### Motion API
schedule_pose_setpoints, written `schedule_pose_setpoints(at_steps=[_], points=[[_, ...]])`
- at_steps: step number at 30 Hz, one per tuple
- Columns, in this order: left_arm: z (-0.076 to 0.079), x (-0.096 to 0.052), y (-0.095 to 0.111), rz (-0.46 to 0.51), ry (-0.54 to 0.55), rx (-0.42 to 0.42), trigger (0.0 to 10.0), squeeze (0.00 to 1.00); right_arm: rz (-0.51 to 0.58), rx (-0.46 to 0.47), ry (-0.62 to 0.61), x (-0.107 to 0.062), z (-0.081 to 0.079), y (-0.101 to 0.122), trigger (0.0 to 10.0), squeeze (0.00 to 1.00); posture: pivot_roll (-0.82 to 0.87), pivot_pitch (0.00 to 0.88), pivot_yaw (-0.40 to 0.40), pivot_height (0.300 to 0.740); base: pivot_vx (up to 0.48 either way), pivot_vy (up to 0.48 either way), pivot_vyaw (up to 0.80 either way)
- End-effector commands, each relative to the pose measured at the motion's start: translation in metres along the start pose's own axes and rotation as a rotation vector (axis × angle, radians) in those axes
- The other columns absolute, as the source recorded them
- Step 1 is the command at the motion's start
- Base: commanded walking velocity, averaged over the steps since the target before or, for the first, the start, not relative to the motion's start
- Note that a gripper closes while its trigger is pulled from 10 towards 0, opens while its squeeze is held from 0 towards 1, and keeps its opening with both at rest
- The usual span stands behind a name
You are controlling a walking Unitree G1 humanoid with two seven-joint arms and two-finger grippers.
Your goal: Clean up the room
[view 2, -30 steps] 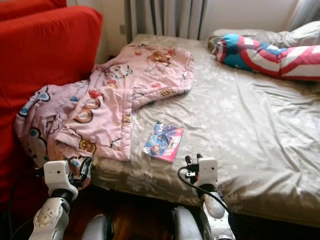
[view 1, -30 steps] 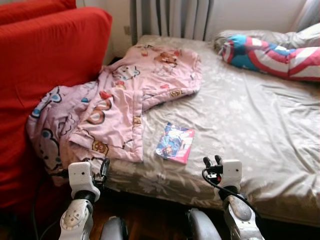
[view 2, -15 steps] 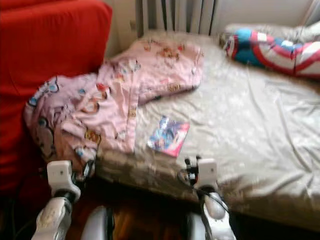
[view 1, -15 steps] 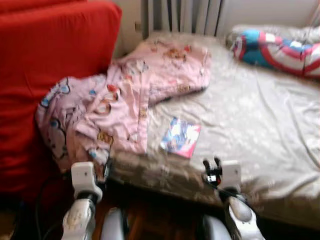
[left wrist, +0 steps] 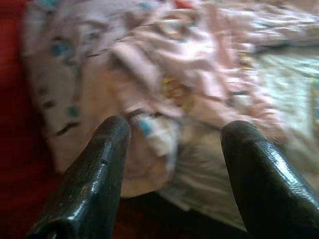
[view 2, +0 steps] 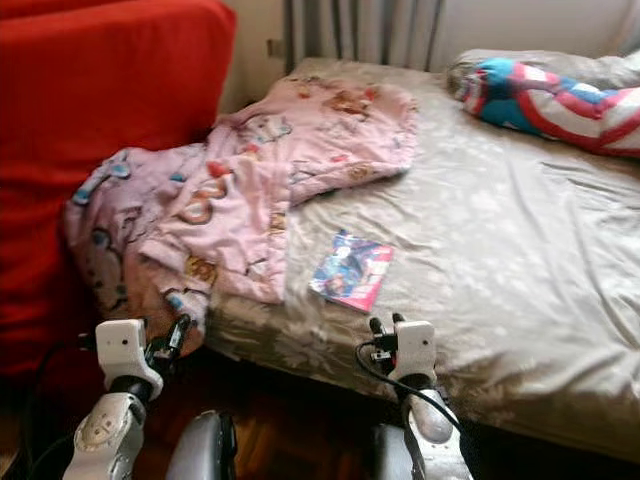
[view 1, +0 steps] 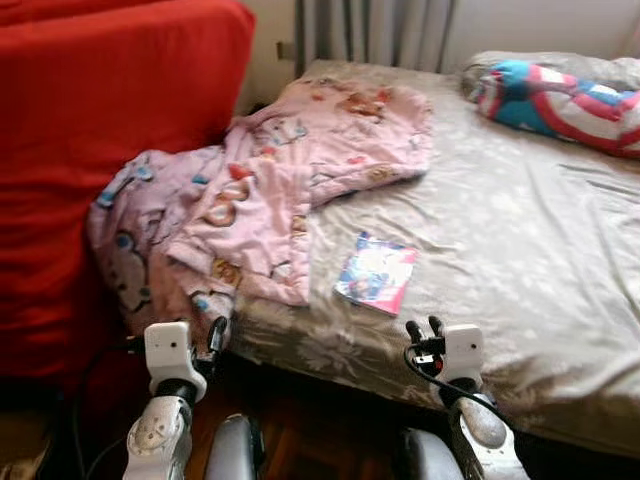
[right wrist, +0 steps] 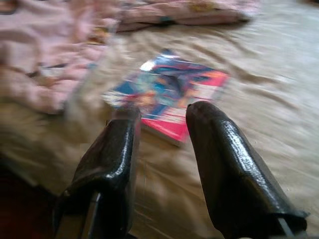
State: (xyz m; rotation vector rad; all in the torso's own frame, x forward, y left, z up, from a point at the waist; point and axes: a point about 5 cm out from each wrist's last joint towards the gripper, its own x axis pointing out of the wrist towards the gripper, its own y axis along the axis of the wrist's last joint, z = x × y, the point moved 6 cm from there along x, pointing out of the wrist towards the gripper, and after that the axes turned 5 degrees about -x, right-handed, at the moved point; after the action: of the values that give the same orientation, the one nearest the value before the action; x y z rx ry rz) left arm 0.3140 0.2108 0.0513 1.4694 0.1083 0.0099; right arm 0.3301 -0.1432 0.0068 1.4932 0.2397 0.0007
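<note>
One book (view 1: 376,273) flat on bed (view 1: 520,240), centre. One pink blanket (view 1: 250,190) at 10 o'clock, spilling off toward red sofa (view 1: 100,130). One striped pillow (view 1: 565,90) at 2 o'clock. Left gripper (view 1: 217,332) and right gripper (view 1: 423,328) both spread, grasping nothing, at bed's near edge.

No words, numbers or brand marks can be read anywhere. The book (view 1: 376,273) near the bed's near edge has a bright blue, pink and white cover, but any title on it is too blurred and small to make out. The pink blanket (view 1: 270,190) on the left carries cartoon figures only, and the cushion (view 1: 560,92) at the far right shows red, white and blue rings with no lettering.
</note>
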Motion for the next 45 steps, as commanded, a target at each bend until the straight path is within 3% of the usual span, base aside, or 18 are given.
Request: schedule_pose_setpoints(at_steps=[1, 45], points=[[-0.0012, -0.0001, 0.001, 0.002, 0.0, 0.003, 10.0, 0.0, 0.006, 0.015, 0.01, 0.0014, -0.004, 0.0016, 10.0, 0.0, -0.09, 0.057, -0.033, 0.594, 0.266, 0.0, 0.0], [0.0, 0.0025, 0.0069, 0.021, -0.015, 0.02, 10.0, 0.0, 0.001, 0.023, -0.017, 0.007, 0.0025, 0.0041, 10.0, 0.0, -0.09, 0.078, -0.034, 0.594, 0.28, 0.0, 0.0]])
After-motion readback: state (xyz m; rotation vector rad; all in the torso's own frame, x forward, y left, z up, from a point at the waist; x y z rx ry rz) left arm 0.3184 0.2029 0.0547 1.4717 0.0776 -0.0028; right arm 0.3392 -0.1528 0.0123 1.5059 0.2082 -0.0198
